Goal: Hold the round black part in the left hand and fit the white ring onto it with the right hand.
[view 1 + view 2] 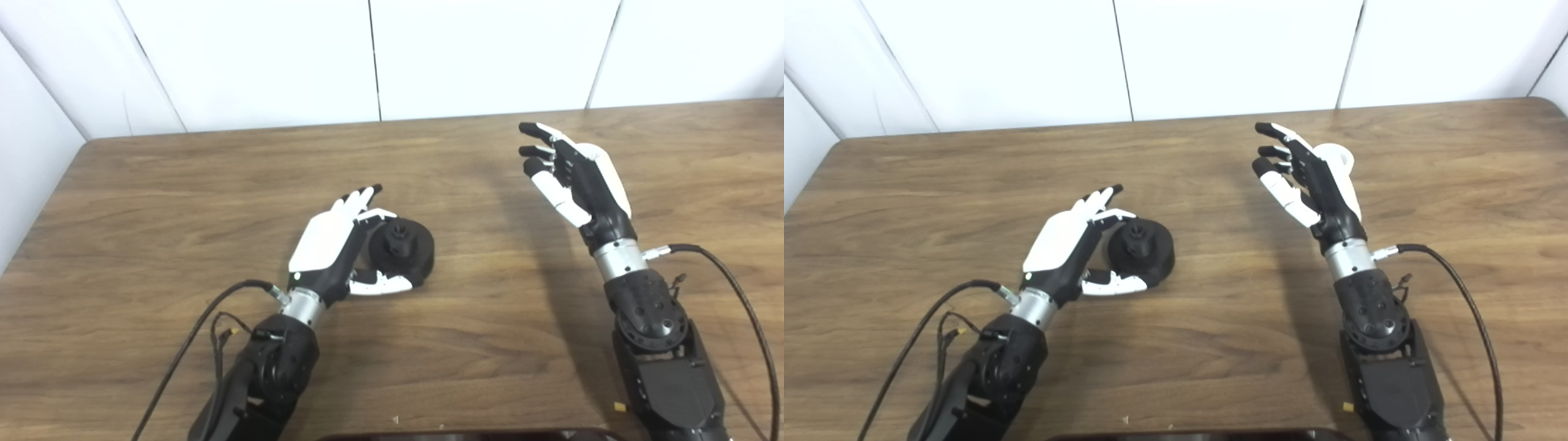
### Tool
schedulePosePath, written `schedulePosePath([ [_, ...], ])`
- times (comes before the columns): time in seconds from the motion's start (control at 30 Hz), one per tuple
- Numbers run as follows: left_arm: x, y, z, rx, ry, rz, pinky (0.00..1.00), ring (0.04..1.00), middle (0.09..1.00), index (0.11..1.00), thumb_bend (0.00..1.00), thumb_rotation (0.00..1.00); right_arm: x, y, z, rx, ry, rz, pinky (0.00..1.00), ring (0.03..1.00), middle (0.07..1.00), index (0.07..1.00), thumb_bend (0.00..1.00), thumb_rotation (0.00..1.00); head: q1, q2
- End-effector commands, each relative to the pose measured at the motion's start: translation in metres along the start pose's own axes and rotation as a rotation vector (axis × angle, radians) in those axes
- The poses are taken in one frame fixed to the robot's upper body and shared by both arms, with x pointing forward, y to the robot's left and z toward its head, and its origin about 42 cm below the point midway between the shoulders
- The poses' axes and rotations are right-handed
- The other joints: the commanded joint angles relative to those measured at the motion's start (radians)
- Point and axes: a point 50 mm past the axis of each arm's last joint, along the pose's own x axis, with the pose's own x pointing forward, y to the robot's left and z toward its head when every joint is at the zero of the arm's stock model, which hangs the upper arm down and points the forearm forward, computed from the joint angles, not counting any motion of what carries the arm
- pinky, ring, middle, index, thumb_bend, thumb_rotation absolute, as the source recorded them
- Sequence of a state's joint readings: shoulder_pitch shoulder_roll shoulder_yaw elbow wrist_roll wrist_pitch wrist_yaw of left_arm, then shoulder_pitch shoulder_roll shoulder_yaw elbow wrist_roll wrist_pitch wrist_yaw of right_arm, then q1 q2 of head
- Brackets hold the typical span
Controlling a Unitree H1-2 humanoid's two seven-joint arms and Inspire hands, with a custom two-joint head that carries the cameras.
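Nearest, at the bottom left of the left eye view, left forearm (pixel 263 380) leading up to the left hand (pixel 334 245), fingers spread and not clamped, cupped beside the round black part (pixel 407 248) lying on the table (pixel 153 202) at frame centre, thumb touching its near rim; at upper right, right hand (pixel 579 177) raised, fingers apart, holding nothing. Same layout in the right eye view, plus a rounded white edge behind the right hand at upper right, possibly the white ring (pixel 1337 156), though hard to tell from the hand's own white shell. Probably rigid, fairly hefty and smooth-sided, so best pinched across the broad outer rim, keeping the raised hub on top free for a light, stiff ring taken by its edge.
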State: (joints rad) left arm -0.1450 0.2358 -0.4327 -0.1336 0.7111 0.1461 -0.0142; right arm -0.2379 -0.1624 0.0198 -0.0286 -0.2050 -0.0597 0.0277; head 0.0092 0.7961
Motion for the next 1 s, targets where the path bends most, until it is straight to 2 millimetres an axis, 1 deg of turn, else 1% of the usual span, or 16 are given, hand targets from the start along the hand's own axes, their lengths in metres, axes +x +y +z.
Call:
schedulePosePath([
  [0.0,-0.004,-0.006,0.006,0.017,-0.028,-0.044,1.00,1.000,1.000,0.681,1.00,0.48,0.010,-0.006,0.018,0.004,-0.092,-0.027,0.68,0.798,0.881,0.826,0.62,0.80,-0.003,0.002],
  [0.2,-0.007,-0.012,0.006,0.037,-0.027,-0.077,1.00,1.000,1.000,0.710,1.00,0.46,0.010,-0.007,0.018,0.000,-0.091,-0.036,0.68,0.797,0.879,0.825,0.63,0.81,-0.007,0.003],
  [0.37,-0.005,-0.015,0.003,0.064,-0.016,-0.086,1.00,1.000,1.000,0.722,1.00,0.45,0.009,-0.008,0.020,0.001,-0.093,-0.034,0.69,0.799,0.883,0.831,0.61,0.80,-0.007,0.006],
  [0.5,-0.003,-0.016,0.000,0.088,-0.012,-0.077,1.00,1.000,1.000,0.723,1.00,0.44,0.009,-0.010,0.021,-0.005,-0.089,-0.034,0.69,0.800,0.886,0.833,0.61,0.80,-0.006,0.009],
  [0.73,-0.001,-0.019,-0.004,0.095,0.007,-0.083,1.00,1.000,1.000,0.725,1.00,0.43,0.010,-0.010,0.021,-0.008,-0.087,-0.031,0.70,0.803,0.883,0.837,0.63,0.81,-0.009,0.011],
  [0.97,0.004,-0.021,-0.006,0.089,0.018,-0.064,1.00,1.000,1.000,0.715,1.00,0.43,0.010,-0.014,0.021,-0.001,-0.077,-0.035,0.72,0.810,0.893,0.841,0.62,0.79,-0.014,0.010],
])
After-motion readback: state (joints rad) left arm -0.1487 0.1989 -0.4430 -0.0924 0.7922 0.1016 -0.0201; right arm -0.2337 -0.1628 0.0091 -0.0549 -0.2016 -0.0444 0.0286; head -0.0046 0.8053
